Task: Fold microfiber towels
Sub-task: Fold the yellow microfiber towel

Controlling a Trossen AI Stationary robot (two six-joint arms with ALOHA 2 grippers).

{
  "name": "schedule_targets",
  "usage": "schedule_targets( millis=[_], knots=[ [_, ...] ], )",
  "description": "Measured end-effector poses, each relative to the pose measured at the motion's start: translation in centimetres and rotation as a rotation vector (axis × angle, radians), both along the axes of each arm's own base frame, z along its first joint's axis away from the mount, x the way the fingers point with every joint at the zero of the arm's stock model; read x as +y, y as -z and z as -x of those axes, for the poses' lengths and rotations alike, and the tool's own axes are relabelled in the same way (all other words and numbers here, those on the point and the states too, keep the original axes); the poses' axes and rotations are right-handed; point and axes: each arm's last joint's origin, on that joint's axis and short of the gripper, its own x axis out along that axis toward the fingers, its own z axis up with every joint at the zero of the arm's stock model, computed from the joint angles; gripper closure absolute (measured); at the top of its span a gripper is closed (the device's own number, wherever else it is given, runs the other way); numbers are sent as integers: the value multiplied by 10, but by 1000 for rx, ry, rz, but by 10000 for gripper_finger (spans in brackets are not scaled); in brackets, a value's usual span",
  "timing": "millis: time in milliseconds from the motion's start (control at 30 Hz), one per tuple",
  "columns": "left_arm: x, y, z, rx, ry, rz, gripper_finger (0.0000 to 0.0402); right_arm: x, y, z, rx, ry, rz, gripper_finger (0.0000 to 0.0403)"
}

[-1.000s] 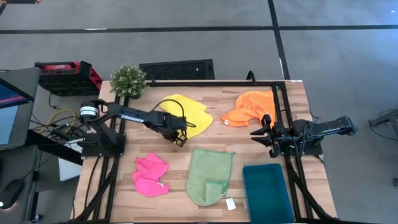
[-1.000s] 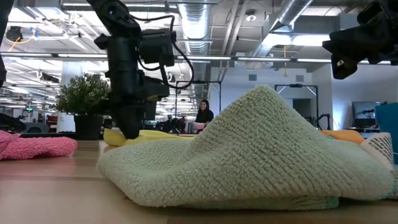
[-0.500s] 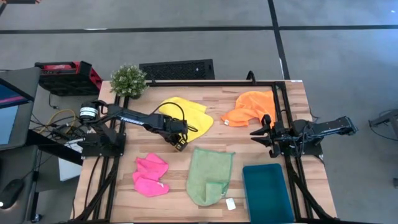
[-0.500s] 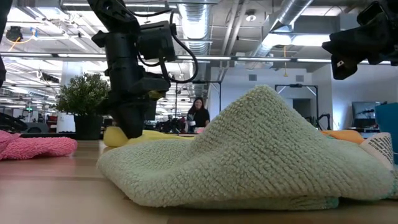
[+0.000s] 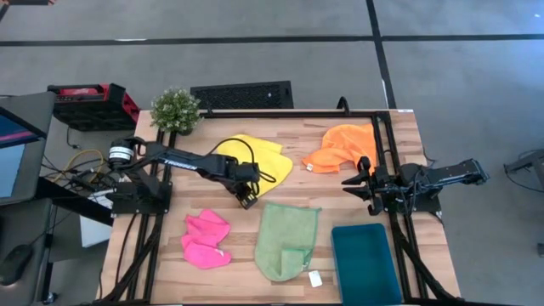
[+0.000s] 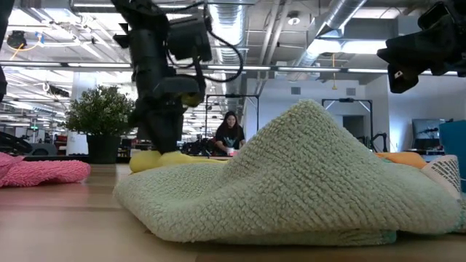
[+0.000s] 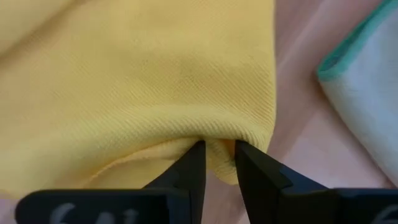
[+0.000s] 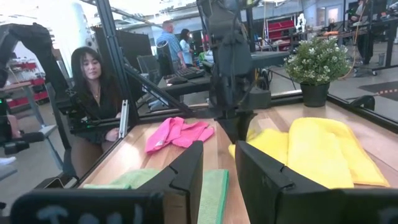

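Left end effector point(image 7: 216, 163) — parted at yellow towel point(image 5: 255, 157) corner fold; lift slowly, keep edges aligned. Right end effector point(image 8: 217, 169) — parted, empty.

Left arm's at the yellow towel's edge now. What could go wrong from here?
1. The left gripper has its fingers parted at the yellow towel, right at the hem. It may slip out when lifted.
2. The green towel lies close beside that corner. A low drag could catch and shift it.
3. The right gripper waits by the orange towel, so the yellow towel's other corners are unpinned and it may bunch.
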Motion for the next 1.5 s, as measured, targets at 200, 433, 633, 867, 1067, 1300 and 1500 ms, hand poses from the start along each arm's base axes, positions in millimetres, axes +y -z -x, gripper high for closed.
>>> schedule_targets(
  millis=[200, 433, 633, 867, 1067, 1300, 1500],
  knots=[
    [-4, -24, -7, 35, 18, -44, 324, 0, 0, 0, 0, 0, 0, 285],
    [-15, -32, 3, 172, 127, -82, 324, 0, 0, 0, 0, 0, 0, 285],
    [-38, -28, 18, 309, 231, -125, 324, 0, 0, 0, 1, 0, 2, 285],
    [-57, -6, 35, 389, 383, -243, 324, 0, 0, 0, 0, 0, 3, 285],
    [-60, 8, 48, 433, 407, -426, 324, 0, 0, 0, 1, 0, 2, 285],
    [-61, 16, 53, 450, 415, -366, 324, 0, 0, 0, -1, 0, 18, 285],
    [-63, 16, 53, 450, 421, -336, 324, 0, 0, 0, -1, 0, 18, 285]
  ],
)
